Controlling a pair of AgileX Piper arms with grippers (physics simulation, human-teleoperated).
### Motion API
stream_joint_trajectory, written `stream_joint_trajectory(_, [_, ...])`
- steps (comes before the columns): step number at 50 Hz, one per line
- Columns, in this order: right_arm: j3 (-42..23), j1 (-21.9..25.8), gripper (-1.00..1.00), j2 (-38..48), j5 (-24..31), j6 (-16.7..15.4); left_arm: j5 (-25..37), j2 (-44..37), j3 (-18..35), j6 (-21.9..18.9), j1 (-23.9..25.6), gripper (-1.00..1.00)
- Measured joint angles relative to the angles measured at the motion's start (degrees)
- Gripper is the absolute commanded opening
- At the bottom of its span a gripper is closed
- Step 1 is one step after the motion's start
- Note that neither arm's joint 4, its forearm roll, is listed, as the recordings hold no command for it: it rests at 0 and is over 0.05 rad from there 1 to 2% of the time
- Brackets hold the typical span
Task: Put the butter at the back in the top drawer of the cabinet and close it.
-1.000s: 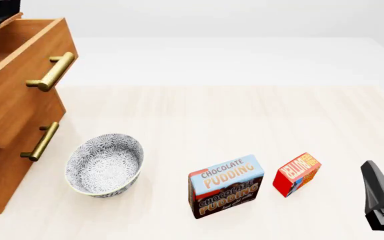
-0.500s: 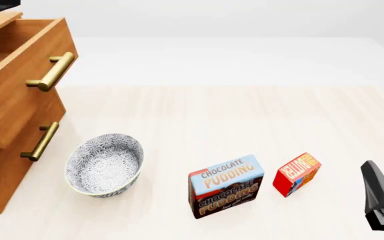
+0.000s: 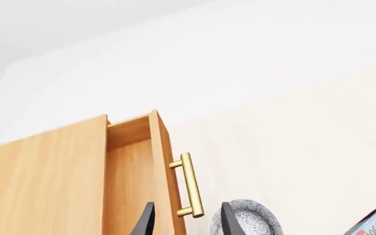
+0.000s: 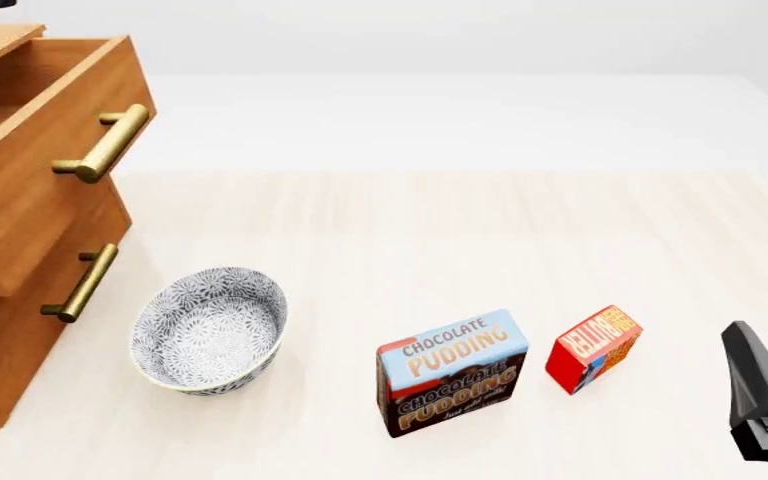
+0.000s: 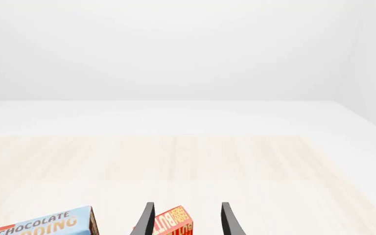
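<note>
Butter [image 4: 595,349]: small red-and-orange box standing on the table [image 4: 464,230] at your front right, long axis slanting up toward the back right, lettered face toward you. It sits just right of the pudding box [image 4: 452,371], not touching.

Right gripper [image 5: 185,223]: your wrist view shows the fingers spread apart, empty, with the butter's top showing between them. In the front view it sits low at the right edge, near the butter but apart from it.

Bowl [image 4: 209,328]: patterned, left of the pudding box, just beside the cabinet [image 4: 11,330].

Top drawer [image 4: 37,150]: pulled out, brass handle [image 4: 101,145] facing the table.

Left gripper [image 3: 182,223]: fingers apart, holding nothing, above the open drawer.
</note>
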State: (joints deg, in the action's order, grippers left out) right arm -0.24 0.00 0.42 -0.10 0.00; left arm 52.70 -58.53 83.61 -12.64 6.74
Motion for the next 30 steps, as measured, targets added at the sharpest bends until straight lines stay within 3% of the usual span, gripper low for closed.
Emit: stream_joint_trajectory(30, [0.0, 0.0, 1.0, 0.0, 0.0, 0.0, 2.15, -1.93, -0.23, 3.13, -3.41, 1.0])
